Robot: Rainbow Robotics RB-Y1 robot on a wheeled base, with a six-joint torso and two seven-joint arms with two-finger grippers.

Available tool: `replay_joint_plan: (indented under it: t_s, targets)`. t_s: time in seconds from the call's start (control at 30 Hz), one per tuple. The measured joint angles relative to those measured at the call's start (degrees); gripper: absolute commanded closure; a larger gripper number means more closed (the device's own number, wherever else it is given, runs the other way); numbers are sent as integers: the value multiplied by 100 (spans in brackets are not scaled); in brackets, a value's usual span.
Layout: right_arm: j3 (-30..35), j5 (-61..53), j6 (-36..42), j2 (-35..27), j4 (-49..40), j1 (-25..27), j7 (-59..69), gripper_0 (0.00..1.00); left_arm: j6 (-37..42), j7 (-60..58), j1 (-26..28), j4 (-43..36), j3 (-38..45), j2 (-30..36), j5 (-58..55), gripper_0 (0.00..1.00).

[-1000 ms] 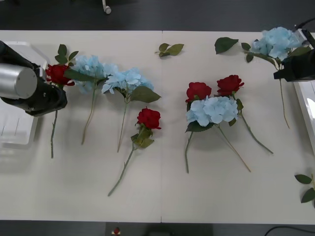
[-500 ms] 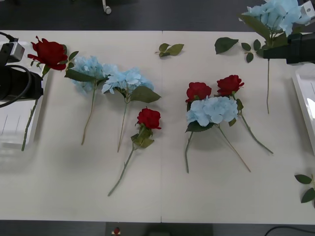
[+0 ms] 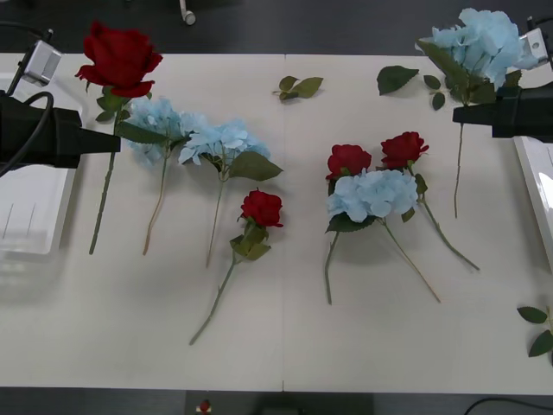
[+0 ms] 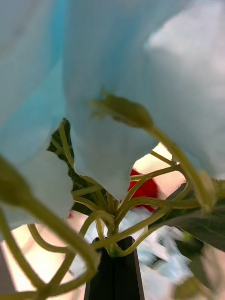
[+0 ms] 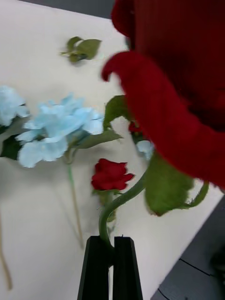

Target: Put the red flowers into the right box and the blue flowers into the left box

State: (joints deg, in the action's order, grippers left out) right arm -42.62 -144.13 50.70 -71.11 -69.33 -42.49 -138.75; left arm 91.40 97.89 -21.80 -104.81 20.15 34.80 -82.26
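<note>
Left gripper was clamped on a rose stem, lifted at the table's left edge; right gripper pinched a hydrangea at the right edge. Both looked mid-carry; each flower apparently needed crossing to the opposite box.

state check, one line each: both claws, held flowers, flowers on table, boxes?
left claw: shut on held red rose, lifted
right claw: shut on held blue hydrangea, lifted
three red roses: lying on table
three blue hydrangeas: lying on table
left box: no flowers in visible part
right box: no flowers in visible part
</note>
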Motion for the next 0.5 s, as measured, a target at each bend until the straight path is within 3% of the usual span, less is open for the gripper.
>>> replay_joint_plan:
  t_s: [0.23, 0.5]
  targets:
    - [0, 1379, 96, 0, 545, 0, 811, 100, -63, 286, -11, 452, -17, 0, -1851, 100]
    - [-1, 2537, 61, 14, 920, 0, 1232, 100, -448, 286, -209, 566, -583, 0, -2821, 100]
